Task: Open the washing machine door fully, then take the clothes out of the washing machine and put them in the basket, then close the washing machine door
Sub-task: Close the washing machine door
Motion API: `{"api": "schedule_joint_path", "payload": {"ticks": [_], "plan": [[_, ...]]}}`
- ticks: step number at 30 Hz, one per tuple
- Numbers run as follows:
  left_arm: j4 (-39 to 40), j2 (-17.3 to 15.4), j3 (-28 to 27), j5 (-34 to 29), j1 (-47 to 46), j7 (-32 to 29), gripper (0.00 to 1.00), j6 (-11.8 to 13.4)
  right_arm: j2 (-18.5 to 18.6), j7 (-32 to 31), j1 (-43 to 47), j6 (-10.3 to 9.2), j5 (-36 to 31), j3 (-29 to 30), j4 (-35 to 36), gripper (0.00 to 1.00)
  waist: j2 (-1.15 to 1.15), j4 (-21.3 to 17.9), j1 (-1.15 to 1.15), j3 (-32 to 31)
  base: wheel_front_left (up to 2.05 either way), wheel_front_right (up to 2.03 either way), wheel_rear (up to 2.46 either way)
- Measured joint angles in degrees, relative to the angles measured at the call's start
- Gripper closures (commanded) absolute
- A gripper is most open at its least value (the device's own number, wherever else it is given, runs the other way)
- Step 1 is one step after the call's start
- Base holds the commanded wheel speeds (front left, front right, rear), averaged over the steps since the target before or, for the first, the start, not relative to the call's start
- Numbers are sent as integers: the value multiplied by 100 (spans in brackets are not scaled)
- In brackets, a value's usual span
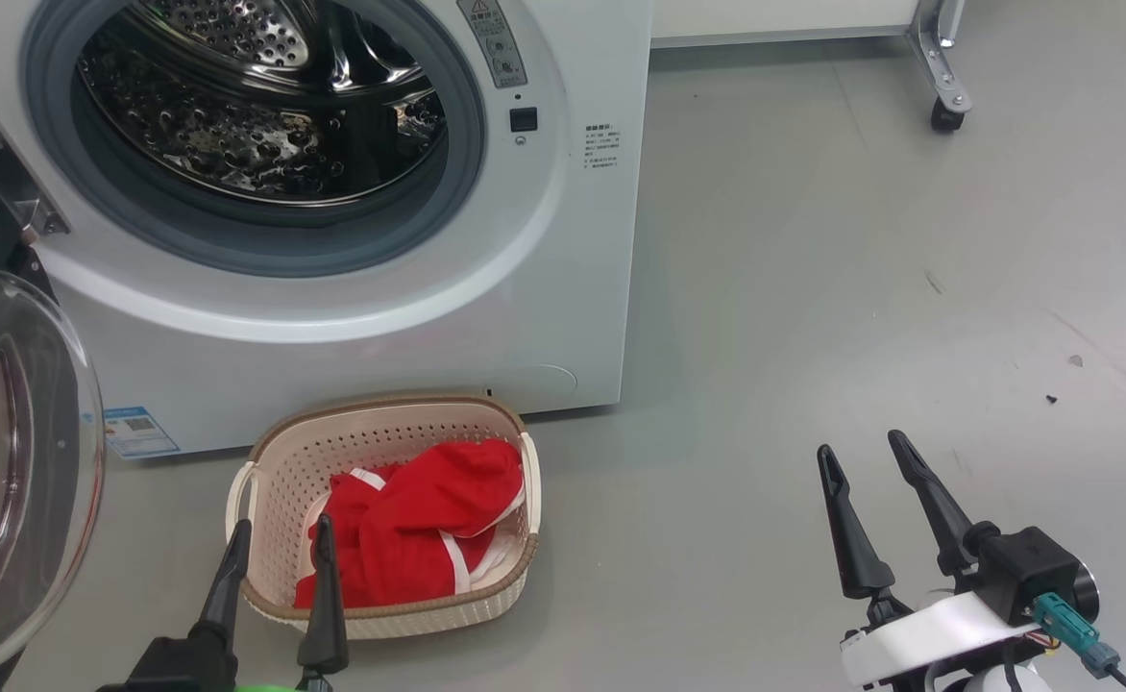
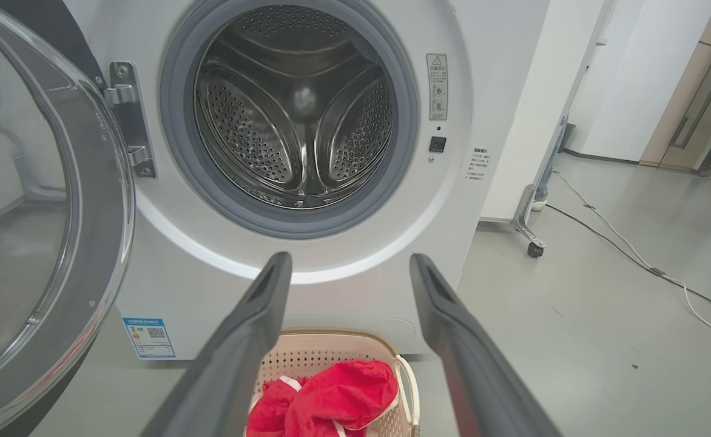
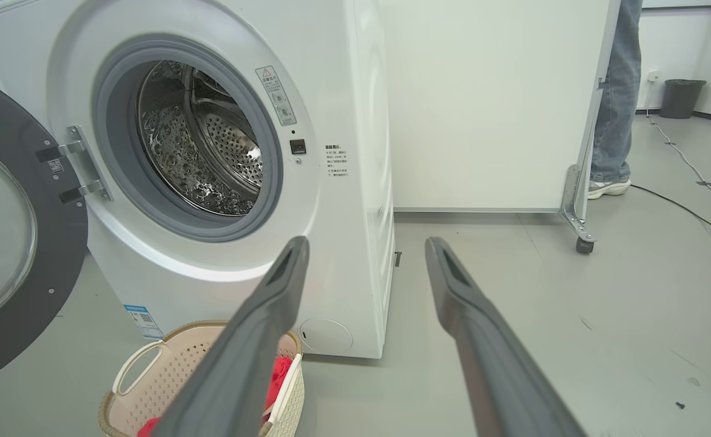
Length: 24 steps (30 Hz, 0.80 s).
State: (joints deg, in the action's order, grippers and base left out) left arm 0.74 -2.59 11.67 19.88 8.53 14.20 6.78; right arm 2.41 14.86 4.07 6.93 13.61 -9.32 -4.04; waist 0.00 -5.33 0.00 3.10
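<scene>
White front-loading washing machine (image 1: 563,288) is standing with its round black-rimmed glass door (image 3: 28,182) swung wide open. Bright red, white-trimmed clothes (image 1: 428,519) are lying in the cream perforated plastic basket (image 1: 380,404) just before it. Left gripper (image 1: 281,522), above the basket's near edge, and right gripper (image 1: 861,442), over grey floor (image 1: 813,288), are gaping, holding nothing.

The left gripper (image 1: 281,538) rises at the lower left, its two dark fingers spread apart, holding nothing; the right gripper (image 1: 861,452), on a white wrist (image 1: 928,634), stands equally wide, fingers leaning leftward, also empty
</scene>
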Motion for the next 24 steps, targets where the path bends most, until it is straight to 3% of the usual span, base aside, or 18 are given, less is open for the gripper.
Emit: {"api": "schedule_joint_path", "payload": {"ticks": [12, 24], "plan": [[23, 0, -1, -1, 1, 0, 0, 0, 0, 0, -1, 0, 1, 1, -1, 0, 0, -6, 0, 3, -83, 83, 0], [46, -1, 2, -1, 1, 0, 0, 0, -2, 0, -1, -1, 1, 3, 0, 0, 0, 0, 0, -1, -33, 33, 0]]}}
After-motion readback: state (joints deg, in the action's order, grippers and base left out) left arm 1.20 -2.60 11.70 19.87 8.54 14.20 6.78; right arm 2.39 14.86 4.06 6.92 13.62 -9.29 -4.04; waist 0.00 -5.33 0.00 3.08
